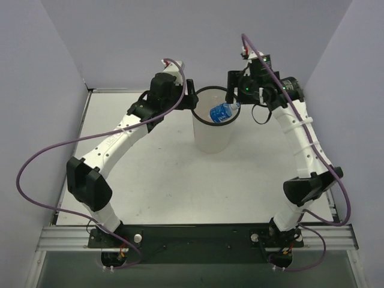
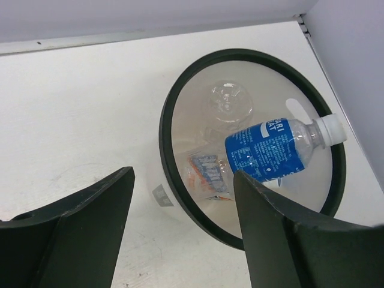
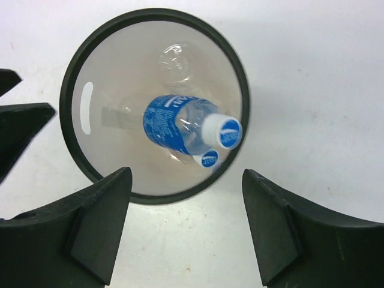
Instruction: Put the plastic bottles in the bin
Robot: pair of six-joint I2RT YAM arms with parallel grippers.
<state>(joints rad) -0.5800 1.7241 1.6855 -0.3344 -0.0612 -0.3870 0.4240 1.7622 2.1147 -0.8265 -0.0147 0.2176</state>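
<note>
The left gripper (image 2: pixel 183 180) is seen opened wide and empty, its dark fingers (image 2: pixel 78 234) held just beside the left rim of the bin (image 2: pixel 165 120). The left arm (image 1: pixel 114 144) is arched over toward the bin. Inside the bin, the blue-label bottle (image 2: pixel 270 150) is propped tilted, cap at the right rim; the unlabelled bottle (image 2: pixel 228 102) and the white-blue-red-label bottle (image 2: pixel 207 171) are lying deeper. The right gripper (image 3: pixel 186 174) is held above the bin's right rim, spread wide and empty, and the right arm (image 1: pixel 303 138) is bowed inward.
</note>
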